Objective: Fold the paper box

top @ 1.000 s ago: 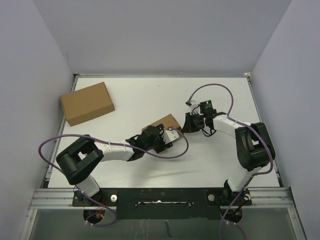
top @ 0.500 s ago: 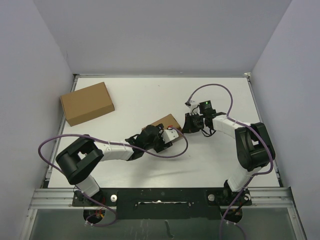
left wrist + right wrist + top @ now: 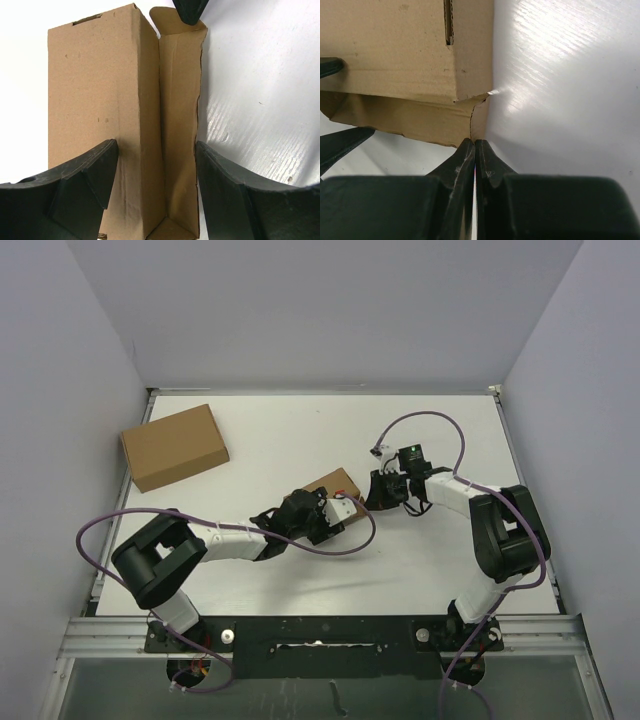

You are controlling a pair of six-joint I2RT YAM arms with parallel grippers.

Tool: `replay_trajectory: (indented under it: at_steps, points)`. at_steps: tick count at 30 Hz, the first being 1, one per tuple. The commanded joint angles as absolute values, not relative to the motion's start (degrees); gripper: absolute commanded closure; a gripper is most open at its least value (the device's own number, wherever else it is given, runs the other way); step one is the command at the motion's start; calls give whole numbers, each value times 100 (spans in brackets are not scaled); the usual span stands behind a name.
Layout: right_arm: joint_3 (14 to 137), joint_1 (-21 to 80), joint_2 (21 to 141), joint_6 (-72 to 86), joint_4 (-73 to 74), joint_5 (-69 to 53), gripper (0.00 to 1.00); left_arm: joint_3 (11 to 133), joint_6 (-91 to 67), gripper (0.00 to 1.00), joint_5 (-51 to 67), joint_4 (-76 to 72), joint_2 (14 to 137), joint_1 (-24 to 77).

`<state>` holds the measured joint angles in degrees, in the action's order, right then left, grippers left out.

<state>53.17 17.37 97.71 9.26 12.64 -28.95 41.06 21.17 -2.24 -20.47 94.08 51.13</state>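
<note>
Showing a white table (image 3: 300, 430) from above, with two arms bolted at its near edge. A larger plain cardboard box (image 3: 174, 447) is seen near the far left corner. The paper box (image 3: 335, 483) lies near mid-table, well apart from it and between the two grippers. The left gripper (image 3: 155, 155) is held with its jaws moderately wide: one finger (image 3: 95, 170) is placed over the box's top face, the other just beside the raised side flap (image 3: 180, 125). The right gripper (image 3: 474, 142) is closed tight, its tips met at the end corner of that flap, with the cardboard apparently pinched between them.
</note>
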Motion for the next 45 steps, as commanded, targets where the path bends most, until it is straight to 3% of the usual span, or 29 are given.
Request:
replay_trajectory:
  at_steps: [1, 45]
  points:
    - [5211, 1846, 9572, 813, 1424, -2924, 100, 3937, 1799, 40, 121, -1450, 9438, 5053]
    - [5726, 2232, 9281, 492, 1414, -2391, 100, 4045, 1804, 41, 448, -1327, 9579, 5001]
